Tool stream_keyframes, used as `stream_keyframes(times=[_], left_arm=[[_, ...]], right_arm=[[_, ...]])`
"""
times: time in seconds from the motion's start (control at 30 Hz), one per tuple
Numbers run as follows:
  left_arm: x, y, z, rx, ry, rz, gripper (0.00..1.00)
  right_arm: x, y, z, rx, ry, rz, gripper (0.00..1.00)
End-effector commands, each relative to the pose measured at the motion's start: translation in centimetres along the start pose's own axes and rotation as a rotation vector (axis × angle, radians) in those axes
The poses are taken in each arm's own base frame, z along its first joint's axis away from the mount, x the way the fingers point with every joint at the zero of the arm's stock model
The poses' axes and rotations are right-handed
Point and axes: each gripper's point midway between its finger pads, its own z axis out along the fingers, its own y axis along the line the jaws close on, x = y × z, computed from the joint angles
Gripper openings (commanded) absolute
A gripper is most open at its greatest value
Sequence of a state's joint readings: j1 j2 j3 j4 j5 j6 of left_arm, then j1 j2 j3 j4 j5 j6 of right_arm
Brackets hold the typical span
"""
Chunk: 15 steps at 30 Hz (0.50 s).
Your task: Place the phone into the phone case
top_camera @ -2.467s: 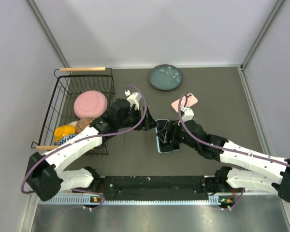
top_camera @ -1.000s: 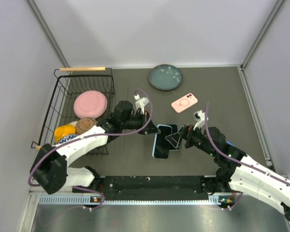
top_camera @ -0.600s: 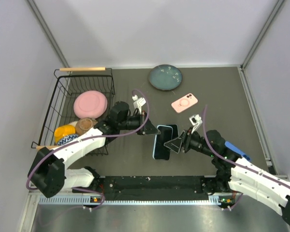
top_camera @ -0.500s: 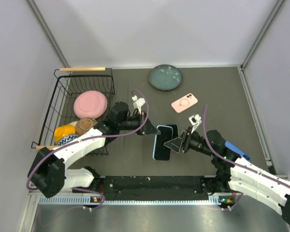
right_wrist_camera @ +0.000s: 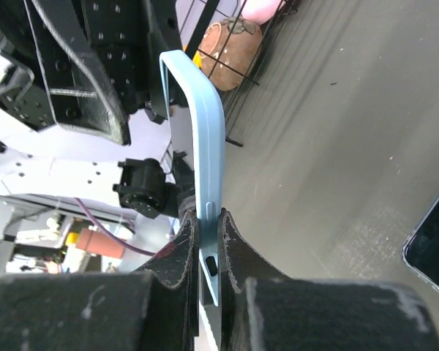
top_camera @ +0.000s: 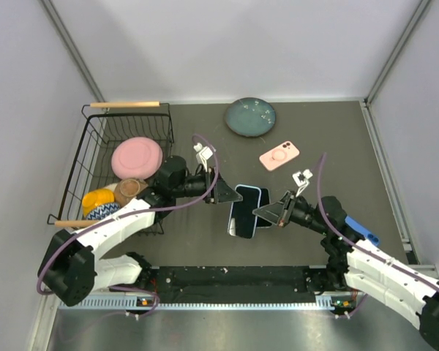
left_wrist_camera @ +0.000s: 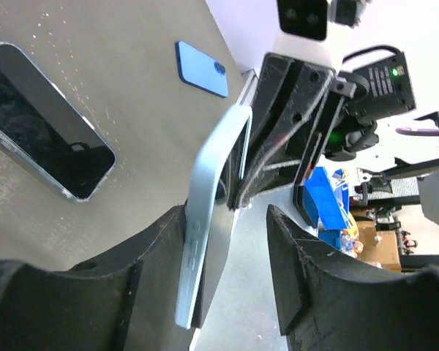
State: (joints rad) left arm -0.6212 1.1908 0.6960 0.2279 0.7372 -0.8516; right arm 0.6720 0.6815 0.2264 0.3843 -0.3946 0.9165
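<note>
Since a second ago the two arms have swapped jobs. The right gripper [right_wrist_camera: 203,219], which was wide then, is now clenched on the long edge of the light-blue phone case [right_wrist_camera: 199,124]. The left gripper [top_camera: 224,194], which had been pinching it, has let go. In the left wrist view its fingers [left_wrist_camera: 300,256] stand apart, with a visible gap between one of them and the case. The whole bundle has also slid slightly toward the left arm.

So the case is hanging in the air between the two grippers, held roughly flat with its face up, and only the right one is carrying it. Another phone [left_wrist_camera: 44,121] lies screen-up on the table [top_camera: 329,139], just beside and partly under the raised case as seen from the top camera. Neither gripper is touching it.

My read on why: the phone is already in the case, and releasing the left frees it to take a new grip on the edge. That makes this a late stage, with the phone in the case and its edges being pressed.

A thin edge grip like that looks easy to twist while the edges get pressed, so I'd expect the press to need care.
</note>
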Motion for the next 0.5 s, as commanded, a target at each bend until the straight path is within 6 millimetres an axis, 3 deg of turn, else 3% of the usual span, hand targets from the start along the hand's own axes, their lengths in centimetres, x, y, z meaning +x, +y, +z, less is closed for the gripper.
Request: stream_keyframes(times=[0.0,0.2,0.47], left_arm=[[0.9,-2.5,-0.9,0.118,0.009,0.048,0.53],[2.2,-2.4,-1.3,0.172,0.018,0.059,0.57],[3.0,-2.7,-1.6,0.221,0.017,0.065,0.59]], right_arm=[[-4.0,2.5,-0.6,-0.127,-0.156,0.057,0.00],[-4.6,2.4,-0.7,-0.150,-0.171,0.126,0.00],[-6.0,4.7,-1.0,-0.267,-0.198,0.201,0.00]])
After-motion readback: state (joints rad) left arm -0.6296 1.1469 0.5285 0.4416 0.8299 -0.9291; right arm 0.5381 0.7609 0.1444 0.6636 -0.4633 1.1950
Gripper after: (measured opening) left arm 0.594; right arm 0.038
